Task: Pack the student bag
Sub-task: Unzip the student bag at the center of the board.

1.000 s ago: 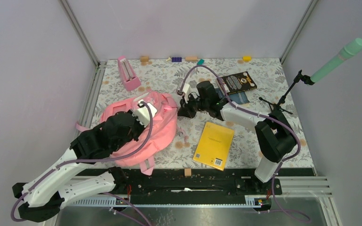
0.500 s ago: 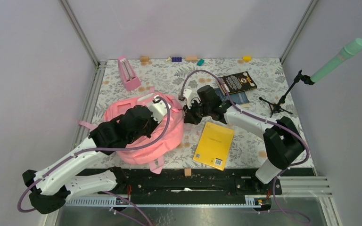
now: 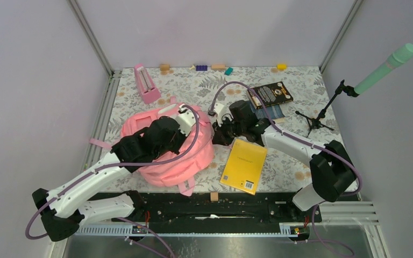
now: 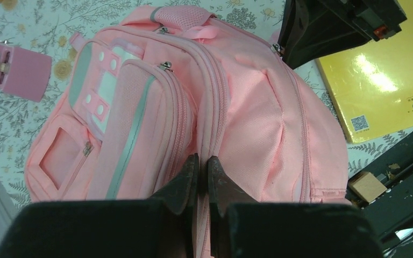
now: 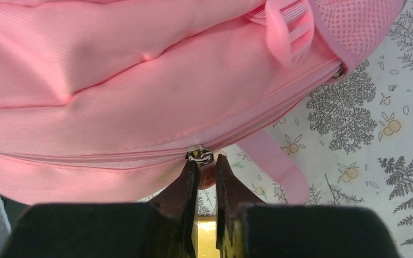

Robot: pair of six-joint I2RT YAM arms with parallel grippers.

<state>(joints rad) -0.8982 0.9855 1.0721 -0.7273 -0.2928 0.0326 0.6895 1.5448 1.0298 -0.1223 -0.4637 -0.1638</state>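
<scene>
— Grippers?
— Left gripper (image 4: pixel 203 174) pinched almost shut on the student bag (image 4: pixel 258 107) fabric. Right gripper (image 5: pixel 206 161) is clamped on its zipper pull (image 5: pixel 200 156).
— Bag?
— Just left of the yellow book (image 3: pixel 243 165), lying lengthwise with its handle end towards the right gripper.

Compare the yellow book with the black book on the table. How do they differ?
The yellow book has a mostly plain cover, while the black book carries gold print. The yellow book lies near the front edge, just right of the student bag; the black book lies farther back and to the right. The yellow book lies straight on the table; the black book overlaps a blue book. Both are closed, flat and outside the bag.
</scene>
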